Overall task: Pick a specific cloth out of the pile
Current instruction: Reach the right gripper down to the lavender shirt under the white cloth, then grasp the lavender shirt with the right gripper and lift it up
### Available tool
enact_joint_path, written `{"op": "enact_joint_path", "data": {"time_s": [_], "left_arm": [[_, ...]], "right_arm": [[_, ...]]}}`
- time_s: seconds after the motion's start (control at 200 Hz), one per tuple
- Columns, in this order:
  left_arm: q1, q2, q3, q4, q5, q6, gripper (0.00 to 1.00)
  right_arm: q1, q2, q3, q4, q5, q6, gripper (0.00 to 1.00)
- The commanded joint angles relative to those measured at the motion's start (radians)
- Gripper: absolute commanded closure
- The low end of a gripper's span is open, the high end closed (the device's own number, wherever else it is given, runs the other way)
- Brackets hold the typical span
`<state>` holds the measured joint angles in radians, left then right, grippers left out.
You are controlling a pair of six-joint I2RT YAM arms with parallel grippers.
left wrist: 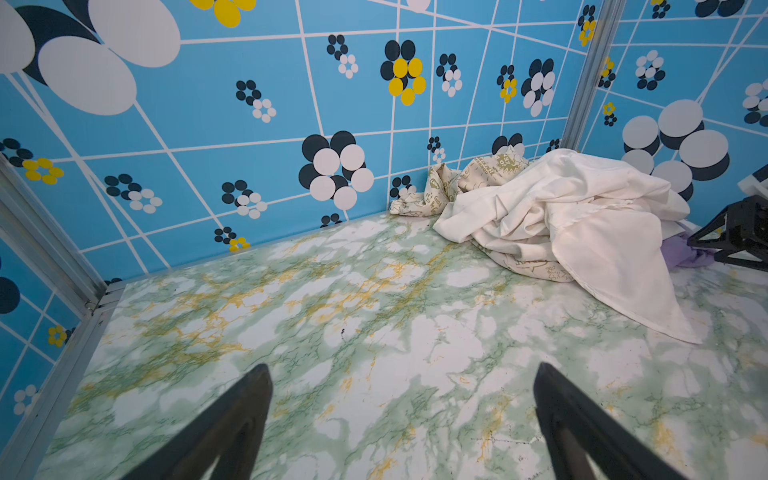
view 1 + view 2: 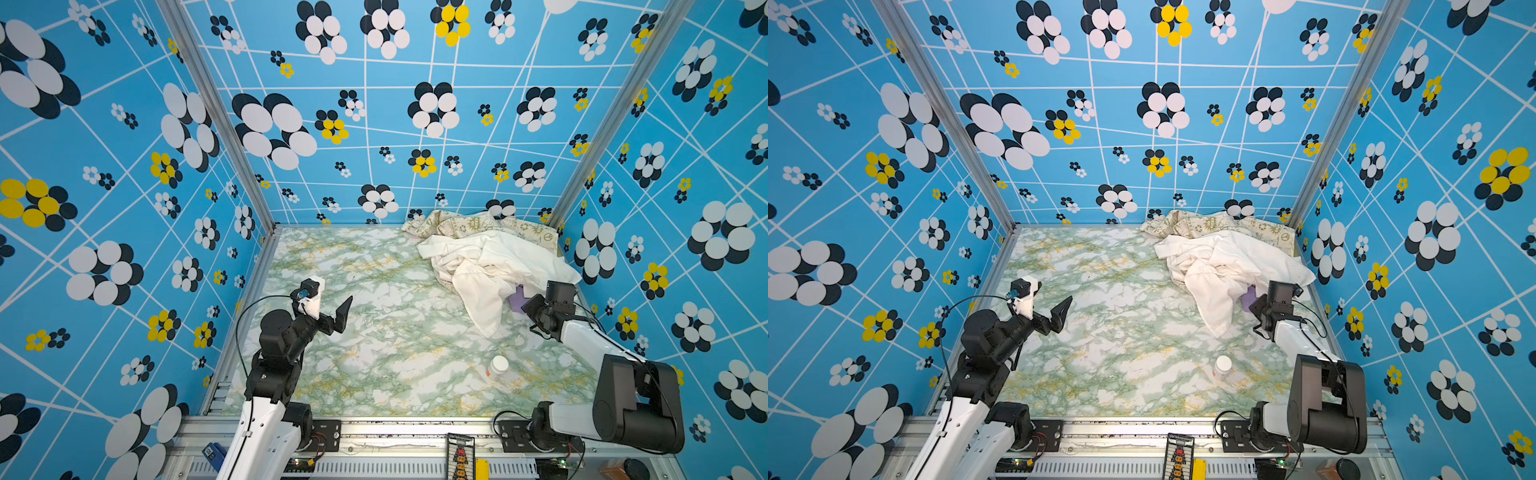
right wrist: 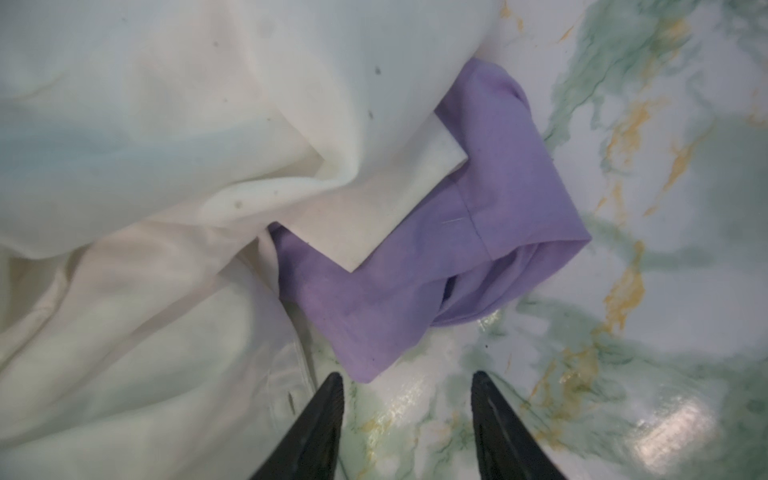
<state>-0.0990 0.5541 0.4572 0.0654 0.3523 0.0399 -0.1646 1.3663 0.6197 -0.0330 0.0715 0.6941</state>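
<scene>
Cloth (image 3: 478, 232) just ahead of right fingers (image 3: 322, 424)

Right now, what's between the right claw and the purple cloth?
Only bare marble tabletop; the right wrist view shows the right claw just short of the purple cloth.

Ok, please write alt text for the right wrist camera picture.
A crumpled lavender-purple soft cloth pokes out from under a larger plain white cloth on a green-veined marble-pattern table. The right pincer, jaws apart, sits close to the purple corner.
</scene>
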Motion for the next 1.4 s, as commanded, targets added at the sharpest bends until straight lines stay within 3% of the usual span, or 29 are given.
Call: {"op": "enact_joint_path", "data": {"time_s": [0.0,0.14,0.39,0.715,0.805,0.969,1.119,1.394], "left_arm": [[-0.008,-0.032,-0.023,-0.052,0.015,-0.052,0.01],[-0.008,-0.082,-0.014,-0.117,-0.011,-0.09,0.01],[-0.021,-0.181,-0.045,-0.171,-0.063,-0.108,0.01],[-0.049,-0.184,-0.041,-0.196,-0.092,-0.09,0.01],[-0.057,-0.188,-0.041,-0.2,-0.099,-0.09,0.01],[-0.077,-0.188,-0.039,-0.212,-0.117,-0.076,0.01],[-0.094,-0.189,-0.037,-0.22,-0.132,-0.066,0.01],[-0.105,-0.195,-0.033,-0.227,-0.141,-0.055,0.01]], "right_arm": [[-0.011,0.026,-0.008,0.037,0.03,0.034,0.53],[-0.027,0.04,-0.02,0.073,0.045,0.042,0.59],[-0.05,0.115,0.03,0.09,0.014,0.036,0.58],[-0.074,0.199,0.06,0.124,-0.027,0.084,0.6],[-0.092,0.225,0.062,0.145,-0.062,0.098,0.65],[-0.122,0.261,0.071,0.162,-0.129,0.113,0.89],[-0.125,0.229,0.06,0.174,-0.137,0.113,0.99],[-0.125,0.077,0.052,0.168,-0.123,0.136,1.0]]}}
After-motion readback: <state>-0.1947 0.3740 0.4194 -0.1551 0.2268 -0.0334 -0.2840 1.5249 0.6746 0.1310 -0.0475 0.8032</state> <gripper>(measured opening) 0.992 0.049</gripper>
